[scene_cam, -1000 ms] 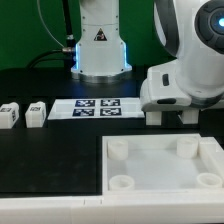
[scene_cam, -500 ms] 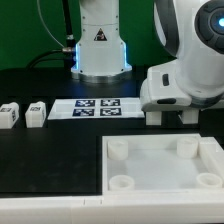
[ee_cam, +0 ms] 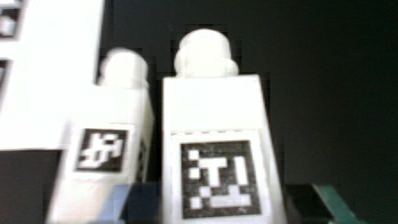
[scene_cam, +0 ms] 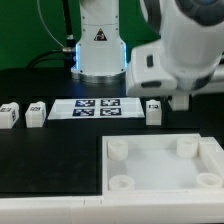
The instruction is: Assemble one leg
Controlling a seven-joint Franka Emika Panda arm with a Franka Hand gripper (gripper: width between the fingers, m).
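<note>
Leg (scene_cam: 153, 110) beside marker board (scene_cam: 97, 108) (tray (scene_cam: 150, 168) nearby)

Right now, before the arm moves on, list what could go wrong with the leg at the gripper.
1. In the wrist view a second block stands close beside the leg; a fingertip could catch it too or knock it over.
2. Whether the gripper grips the leg firmly is not visible; it might tilt or slip.
3. The white tray piece lies close by; a low carry could clip its rim.
</note>
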